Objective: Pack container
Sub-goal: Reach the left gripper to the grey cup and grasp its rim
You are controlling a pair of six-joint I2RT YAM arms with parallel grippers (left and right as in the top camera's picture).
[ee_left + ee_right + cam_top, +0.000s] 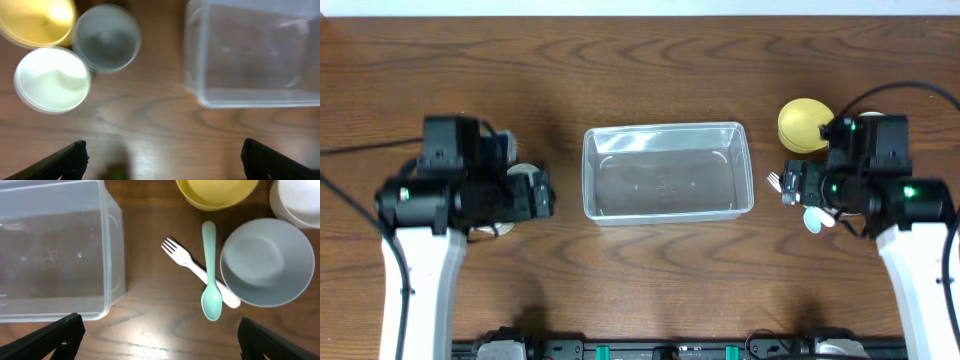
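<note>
The clear plastic container (666,172) sits empty at the table's middle; it also shows in the left wrist view (252,55) and the right wrist view (55,255). My left gripper (162,157) is open and empty over bare wood, left of the container, near a yellow cup (37,20), a white cup (52,80) and a grey-green cup (106,39). My right gripper (160,335) is open and empty, right of the container, above a mint spoon (210,272) lying across a pink fork (190,267), beside a grey bowl (267,262).
A yellow bowl (804,122) stands at the right; it also shows in the right wrist view (217,192). A white bowl (300,202) sits at that view's top right corner. Both arms' cables loop out and back along the arms.
</note>
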